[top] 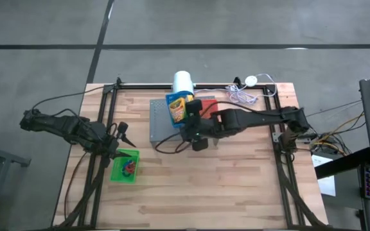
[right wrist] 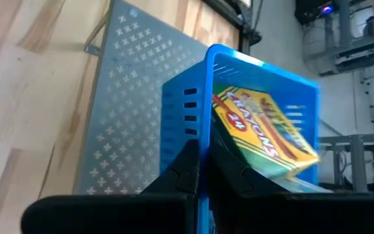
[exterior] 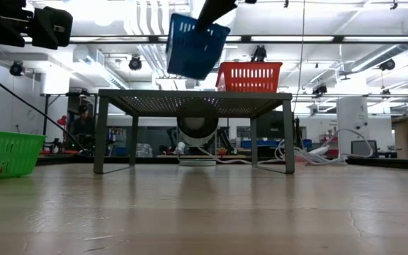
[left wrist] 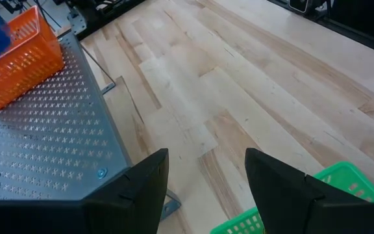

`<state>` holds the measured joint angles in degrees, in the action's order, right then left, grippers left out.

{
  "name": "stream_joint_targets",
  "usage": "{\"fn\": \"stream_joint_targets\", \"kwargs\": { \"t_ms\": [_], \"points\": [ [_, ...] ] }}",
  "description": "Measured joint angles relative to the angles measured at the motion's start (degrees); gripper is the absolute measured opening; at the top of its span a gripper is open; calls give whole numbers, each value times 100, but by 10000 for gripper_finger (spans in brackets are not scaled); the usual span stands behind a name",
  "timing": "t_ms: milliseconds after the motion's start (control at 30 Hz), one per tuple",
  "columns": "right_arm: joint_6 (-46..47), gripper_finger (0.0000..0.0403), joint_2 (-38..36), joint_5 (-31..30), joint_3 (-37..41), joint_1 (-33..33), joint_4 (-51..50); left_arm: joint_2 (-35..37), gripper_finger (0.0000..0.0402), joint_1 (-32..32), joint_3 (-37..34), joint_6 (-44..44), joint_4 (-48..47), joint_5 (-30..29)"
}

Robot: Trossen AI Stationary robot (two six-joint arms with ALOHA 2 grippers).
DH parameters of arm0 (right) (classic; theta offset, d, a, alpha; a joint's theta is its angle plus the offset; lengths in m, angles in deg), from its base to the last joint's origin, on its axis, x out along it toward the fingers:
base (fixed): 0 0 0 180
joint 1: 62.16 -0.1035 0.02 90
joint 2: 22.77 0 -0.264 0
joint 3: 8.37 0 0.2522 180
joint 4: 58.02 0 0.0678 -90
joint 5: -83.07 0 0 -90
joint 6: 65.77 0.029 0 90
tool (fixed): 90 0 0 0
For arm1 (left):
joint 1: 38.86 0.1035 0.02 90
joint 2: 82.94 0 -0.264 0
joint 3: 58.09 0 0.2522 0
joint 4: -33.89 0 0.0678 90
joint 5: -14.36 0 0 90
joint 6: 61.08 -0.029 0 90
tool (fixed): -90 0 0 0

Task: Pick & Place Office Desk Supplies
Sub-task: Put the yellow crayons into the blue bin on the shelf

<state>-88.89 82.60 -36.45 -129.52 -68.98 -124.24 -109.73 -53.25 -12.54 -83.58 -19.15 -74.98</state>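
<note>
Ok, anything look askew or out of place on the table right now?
Yes: the blue basket hangs tilted in the air above the grey stand, pinched at its rim by the right gripper, with the crayon box leaning inside. The red basket sits level. The left gripper waits open over the green basket.

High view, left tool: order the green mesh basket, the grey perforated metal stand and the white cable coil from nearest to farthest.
1. Green plastic mesh basket: nearest, just beside the open left tool, at the table's left side.
2. Grey perforated metal stand: mid-table, toward the back.
3. White cable coil: farthest, at the back right.
</note>
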Motion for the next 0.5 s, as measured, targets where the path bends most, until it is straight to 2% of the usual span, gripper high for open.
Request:
{"fn": "stream_joint_targets", "kwargs": {
  "t_ms": [167, 300, 500],
  "points": [
    [35, 11, 286, 5, -213, 52, 46, 2, 209, -1, 0, 0, 0, -1],
    [536, 11, 525, 0, -518, 100, 42, 2, 209, 0, 0, 0, 2, 0],
    [769, 11, 1115, -40, -1391, 149, -702, 2, 209, -1, 0, 0, 0, 0]
  ]
}}
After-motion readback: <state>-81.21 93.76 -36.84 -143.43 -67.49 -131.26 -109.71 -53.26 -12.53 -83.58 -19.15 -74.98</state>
